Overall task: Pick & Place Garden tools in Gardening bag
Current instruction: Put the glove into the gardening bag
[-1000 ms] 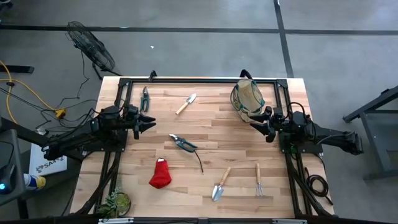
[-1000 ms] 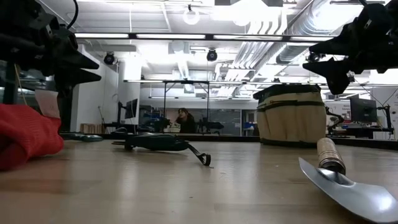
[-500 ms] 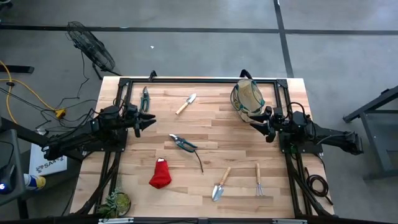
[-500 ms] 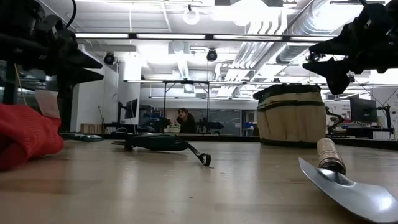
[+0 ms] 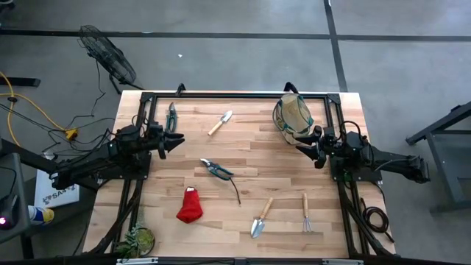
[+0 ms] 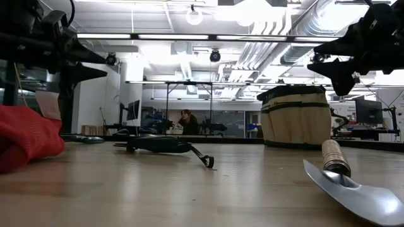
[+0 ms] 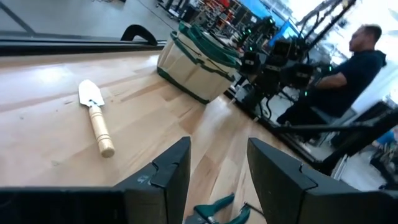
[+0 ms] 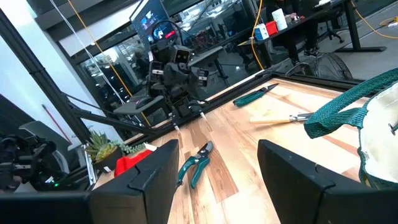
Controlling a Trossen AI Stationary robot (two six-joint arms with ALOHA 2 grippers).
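Tan canvas gardening bag with green trim (image 5: 294, 116) sits upright at the table's far right, mouth open upward. Green-handled pruner (image 5: 216, 170) lies mid-table, long axis diagonal. Left gripper (image 5: 175, 142) and right gripper (image 5: 302, 145) hover above the table, jaws apart, holding nothing.

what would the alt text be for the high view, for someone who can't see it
Overhead view of a wooden table with two trowels, a hand rake, two pruners and a red cloth scattered on it, none yet in the tan gardening bag. The left gripper and right gripper hover at opposite sides, jaws open and empty.
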